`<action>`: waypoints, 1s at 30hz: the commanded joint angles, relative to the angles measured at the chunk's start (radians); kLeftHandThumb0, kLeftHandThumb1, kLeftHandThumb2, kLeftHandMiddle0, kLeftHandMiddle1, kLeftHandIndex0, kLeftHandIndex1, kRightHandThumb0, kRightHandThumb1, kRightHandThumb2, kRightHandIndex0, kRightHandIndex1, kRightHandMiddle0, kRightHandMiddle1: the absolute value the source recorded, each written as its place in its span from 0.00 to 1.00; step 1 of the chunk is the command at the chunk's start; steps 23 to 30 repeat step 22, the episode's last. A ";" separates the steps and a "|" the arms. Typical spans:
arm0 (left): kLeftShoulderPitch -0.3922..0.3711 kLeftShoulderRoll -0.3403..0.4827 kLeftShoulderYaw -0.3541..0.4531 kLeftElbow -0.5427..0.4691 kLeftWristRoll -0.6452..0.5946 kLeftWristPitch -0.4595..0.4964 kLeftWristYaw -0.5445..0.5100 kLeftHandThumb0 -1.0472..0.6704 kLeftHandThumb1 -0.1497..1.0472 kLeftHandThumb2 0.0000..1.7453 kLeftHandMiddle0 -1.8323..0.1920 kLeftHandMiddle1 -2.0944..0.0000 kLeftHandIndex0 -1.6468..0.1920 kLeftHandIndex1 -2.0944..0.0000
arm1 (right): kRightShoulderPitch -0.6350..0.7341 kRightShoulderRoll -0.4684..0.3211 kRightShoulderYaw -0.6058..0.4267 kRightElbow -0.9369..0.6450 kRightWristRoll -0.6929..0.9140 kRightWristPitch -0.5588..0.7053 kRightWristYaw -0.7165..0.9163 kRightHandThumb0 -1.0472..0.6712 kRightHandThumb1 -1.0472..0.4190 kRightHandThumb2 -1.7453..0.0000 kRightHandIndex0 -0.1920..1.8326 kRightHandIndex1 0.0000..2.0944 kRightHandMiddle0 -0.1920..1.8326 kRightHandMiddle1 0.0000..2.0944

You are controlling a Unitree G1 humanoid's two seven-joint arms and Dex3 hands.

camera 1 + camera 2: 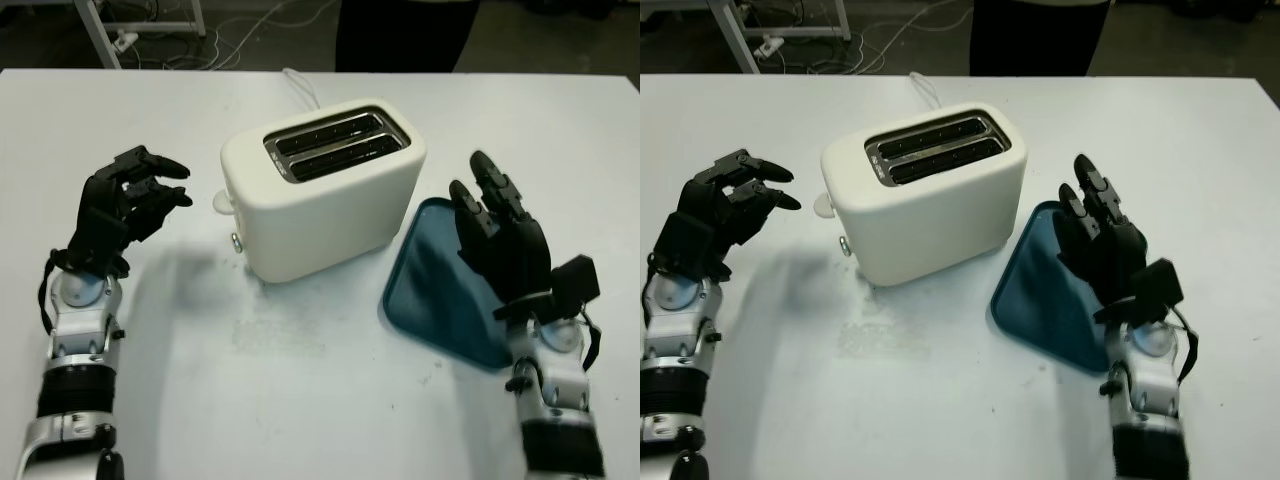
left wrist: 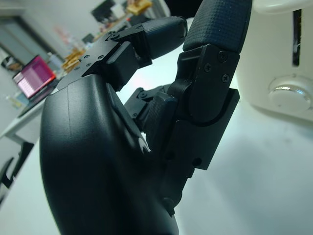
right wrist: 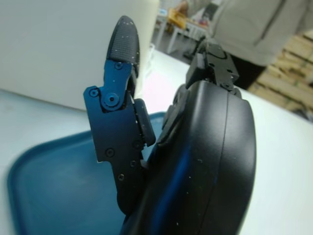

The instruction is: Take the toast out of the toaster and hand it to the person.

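A cream two-slot toaster (image 1: 325,190) stands upright mid-table, beside a blue tray (image 1: 440,290).

one cream toaster (image 1: 325,195) stands on the one white desk (image 1: 300,400), and it has two slots in its top, side by side. one round knob (image 2: 288,95) shows on the toaster's end face. one dark teal tray (image 1: 440,290) lies just beside the toaster. two black robot hands are over the desk: the left hand (image 1: 120,205) beside the toaster's knob end, the right hand (image 1: 500,235) above the tray. one person (image 1: 400,35) stands at the desk's far edge. one white cord (image 1: 300,85) runs from behind the toaster toward that edge. one laptop (image 2: 34,76) with a lit screen sits in the room behind.
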 commanded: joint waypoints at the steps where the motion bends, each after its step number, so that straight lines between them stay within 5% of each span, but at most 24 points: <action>1: 0.021 -0.042 0.001 0.042 0.000 -0.069 0.030 0.00 0.89 0.05 0.48 0.52 0.50 0.52 | 0.037 0.031 0.018 -0.029 -0.039 0.019 -0.058 0.23 0.09 0.72 0.14 0.02 0.13 0.02; 6: 0.039 -0.108 -0.005 0.132 0.028 -0.186 0.097 0.00 0.89 0.07 0.59 0.42 0.61 0.40 | 0.081 0.068 0.053 -0.094 -0.107 0.049 -0.155 0.26 0.09 0.71 0.20 0.04 0.19 0.03; 13: 0.055 -0.158 -0.019 0.152 0.066 -0.232 0.192 0.00 0.89 0.10 0.75 0.23 0.76 0.24 | 0.119 0.081 0.086 -0.165 -0.154 0.070 -0.205 0.30 0.09 0.68 0.23 0.04 0.22 0.03; 30: 0.059 -0.144 -0.031 0.164 0.060 -0.252 0.175 0.00 0.89 0.09 0.83 0.19 0.80 0.23 | 0.102 0.066 0.100 -0.154 -0.208 0.078 -0.215 0.31 0.09 0.66 0.24 0.02 0.24 0.02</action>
